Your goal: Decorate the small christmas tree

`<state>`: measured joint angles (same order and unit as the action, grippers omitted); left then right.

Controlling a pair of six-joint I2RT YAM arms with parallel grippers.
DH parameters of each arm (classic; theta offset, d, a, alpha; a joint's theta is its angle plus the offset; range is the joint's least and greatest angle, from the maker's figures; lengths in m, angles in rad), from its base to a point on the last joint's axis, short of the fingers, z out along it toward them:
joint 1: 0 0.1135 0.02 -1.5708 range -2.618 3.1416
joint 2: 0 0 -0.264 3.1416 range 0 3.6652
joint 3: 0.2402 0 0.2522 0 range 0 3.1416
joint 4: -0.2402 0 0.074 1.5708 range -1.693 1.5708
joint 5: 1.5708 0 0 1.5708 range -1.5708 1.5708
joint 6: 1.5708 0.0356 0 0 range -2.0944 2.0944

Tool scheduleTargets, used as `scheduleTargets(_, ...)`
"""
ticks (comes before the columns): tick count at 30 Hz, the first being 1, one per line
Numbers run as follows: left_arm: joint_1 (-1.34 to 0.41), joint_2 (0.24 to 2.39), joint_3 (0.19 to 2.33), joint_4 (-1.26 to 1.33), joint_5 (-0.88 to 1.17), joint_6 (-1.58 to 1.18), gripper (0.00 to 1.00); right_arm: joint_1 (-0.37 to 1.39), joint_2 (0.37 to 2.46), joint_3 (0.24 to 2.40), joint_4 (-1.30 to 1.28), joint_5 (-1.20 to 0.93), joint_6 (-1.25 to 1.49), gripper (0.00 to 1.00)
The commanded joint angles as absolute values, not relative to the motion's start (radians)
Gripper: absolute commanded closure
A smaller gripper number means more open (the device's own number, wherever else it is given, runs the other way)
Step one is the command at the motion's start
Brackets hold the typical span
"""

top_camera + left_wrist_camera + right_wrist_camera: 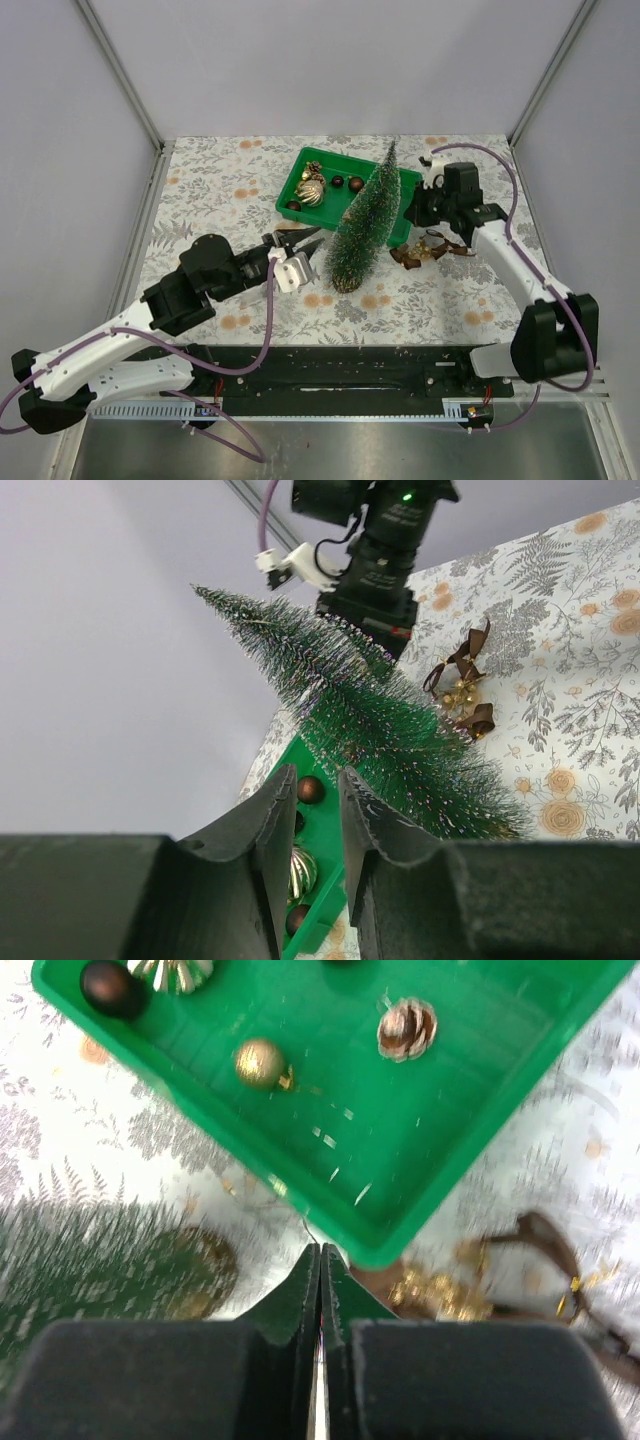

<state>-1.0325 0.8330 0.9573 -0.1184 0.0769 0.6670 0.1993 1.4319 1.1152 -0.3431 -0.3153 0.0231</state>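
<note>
The small christmas tree [365, 220] stands on the patterned table just in front of the green tray [345, 157], with its tip over the tray's right end. My left gripper [312, 238] is open and empty, just left of the tree's lower part. In the left wrist view the tree [390, 730] lies beyond the left gripper [318, 775]. My right gripper [412, 208] is at the tree's upper right, by the tray's corner. The right gripper [320, 1250] is shut, with a thin thread showing at its tips. The tree's blurred gold-brown base shows among the bristles [90, 1260].
The tray [420, 1130] holds a pine cone [407, 1028], a gold ball [259, 1062], a dark ball [110, 988] and a ribbed gold bauble [309, 192]. Brown ribbons with gold bells [428, 250] lie on the table right of the tree. Grey walls enclose the table.
</note>
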Motion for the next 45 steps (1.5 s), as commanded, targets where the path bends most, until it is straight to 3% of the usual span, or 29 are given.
scheduleTargets(1,-1.028,0.808,0.973,-0.081,0.1,0.644,0.72,0.232,1.215,1.026,-0.37,-0.244,0.178,1.0)
scheduleTargets(8,-1.028,0.802,0.951,-0.08,0.104,0.638,0.72,0.305,1.02,0.953,-0.382,-0.345,0.27,1.0)
scheduleTargets(20,-1.028,0.788,0.93,-0.08,0.113,0.627,0.72,0.488,0.931,0.953,-0.506,-0.295,0.342,1.0)
scheduleTargets(28,-1.028,0.779,0.908,-0.074,0.11,0.629,0.72,0.512,0.85,0.953,-0.574,-0.371,0.37,1.0)
scheduleTargets(38,-1.022,0.779,0.914,-0.083,0.117,0.615,0.72,0.571,0.885,0.825,-0.258,-0.495,0.541,1.0)
scheduleTargets(45,-1.02,0.781,0.908,-0.084,0.123,0.617,0.72,0.618,0.908,0.781,-0.149,-0.416,0.629,1.0)
